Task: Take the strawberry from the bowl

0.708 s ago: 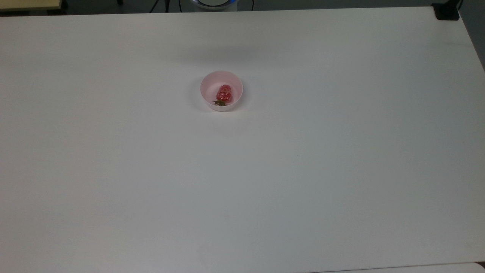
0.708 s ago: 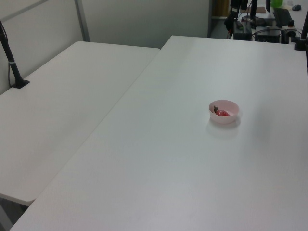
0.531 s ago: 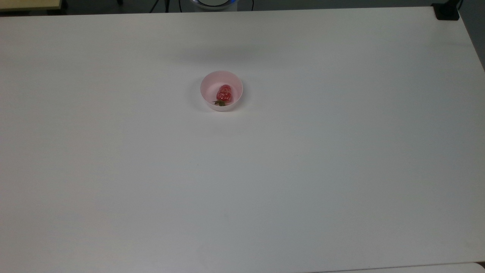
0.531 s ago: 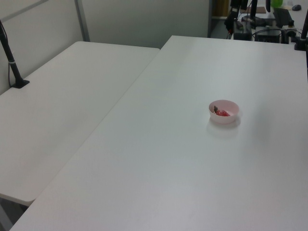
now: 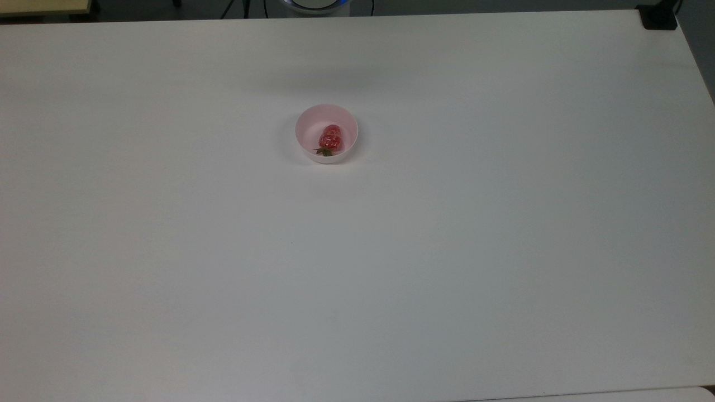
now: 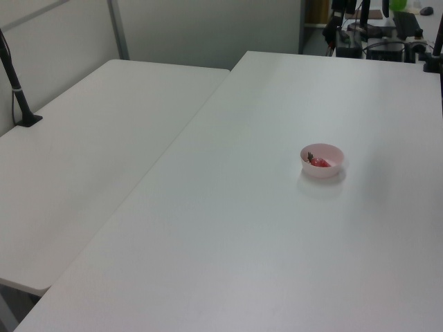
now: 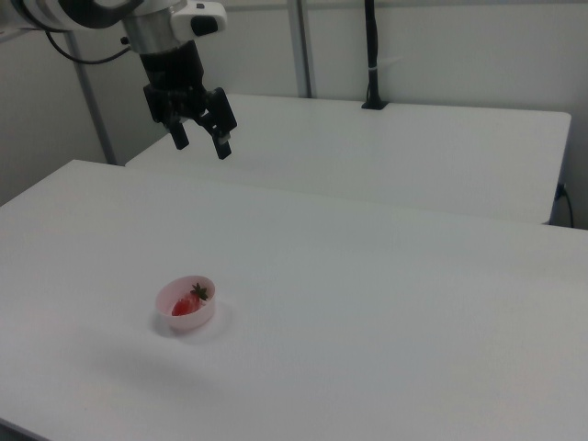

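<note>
A small pale pink bowl (image 5: 327,134) stands on the white table (image 5: 447,251), in the upper middle of the top view. Inside it lies a glossy red strawberry (image 5: 330,137) with its green cap toward the bottom of the top view. The left view shows the bowl (image 6: 322,160) and strawberry (image 6: 318,162) at right of centre. In the right view the bowl (image 7: 186,304) with the strawberry (image 7: 188,303) sits low left, and my gripper (image 7: 201,140) hangs high above it, open, with nothing between its black fingers.
A second white table (image 6: 83,166) adjoins on the left view's left, with a black pole clamp (image 6: 21,104) on it. A black clamp (image 5: 659,17) sits at the top view's upper right table corner. Cables and equipment (image 6: 374,34) stand beyond the far edge.
</note>
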{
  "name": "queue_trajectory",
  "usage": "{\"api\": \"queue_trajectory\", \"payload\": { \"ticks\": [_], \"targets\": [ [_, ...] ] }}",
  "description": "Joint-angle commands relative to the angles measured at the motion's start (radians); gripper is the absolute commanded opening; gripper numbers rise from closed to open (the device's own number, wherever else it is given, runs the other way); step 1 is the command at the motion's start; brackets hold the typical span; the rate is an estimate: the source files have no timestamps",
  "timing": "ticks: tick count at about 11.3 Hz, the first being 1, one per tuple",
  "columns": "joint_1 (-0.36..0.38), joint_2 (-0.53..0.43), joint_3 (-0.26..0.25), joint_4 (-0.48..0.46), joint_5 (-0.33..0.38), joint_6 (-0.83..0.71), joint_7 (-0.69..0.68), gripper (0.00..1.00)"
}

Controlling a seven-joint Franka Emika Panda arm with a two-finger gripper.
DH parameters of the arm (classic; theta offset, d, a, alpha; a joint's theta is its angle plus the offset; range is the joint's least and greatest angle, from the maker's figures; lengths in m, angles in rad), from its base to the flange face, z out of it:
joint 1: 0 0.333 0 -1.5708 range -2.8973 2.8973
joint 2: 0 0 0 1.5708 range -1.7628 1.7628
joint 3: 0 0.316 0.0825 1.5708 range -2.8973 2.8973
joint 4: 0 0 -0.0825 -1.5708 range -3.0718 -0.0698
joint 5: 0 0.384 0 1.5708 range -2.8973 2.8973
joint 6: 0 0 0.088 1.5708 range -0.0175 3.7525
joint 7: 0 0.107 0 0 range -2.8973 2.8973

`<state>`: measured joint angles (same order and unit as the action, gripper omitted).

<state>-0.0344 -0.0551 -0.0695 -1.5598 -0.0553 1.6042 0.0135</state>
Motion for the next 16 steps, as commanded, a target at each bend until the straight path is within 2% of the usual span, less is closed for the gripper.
{"api": "queue_trajectory", "payload": {
  "ticks": [1, 3, 5, 6, 7, 9, 10, 13, 14, 16],
  "targets": [
    [-0.001, -0.014, -0.001, -0.023, 0.02, 0.019, -0.02, 1.0],
    [-0.005, -0.014, -0.001, -0.032, 0.018, 0.017, -0.08, 1.0],
    [-0.022, 0.01, -0.003, -0.06, 0.018, 0.022, -0.382, 1.0],
    [-0.018, 0.018, 0.0, -0.065, 0.017, 0.014, -0.439, 1.0],
    [-0.01, 0.021, 0.0, -0.089, 0.015, 0.019, -0.428, 1.0],
    [-0.002, 0.023, 0.004, -0.163, 0.049, 0.081, -0.3, 1.0],
    [0.008, 0.02, 0.025, -0.234, 0.114, 0.104, -0.205, 1.0],
    [0.013, 0.023, 0.118, -0.415, 0.134, 0.308, 0.16, 1.0],
    [0.013, 0.043, 0.128, -0.454, 0.134, 0.363, 0.21, 1.0],
    [0.036, 0.136, 0.131, -0.454, 0.132, 0.399, 0.25, 0.99]
  ]
}}
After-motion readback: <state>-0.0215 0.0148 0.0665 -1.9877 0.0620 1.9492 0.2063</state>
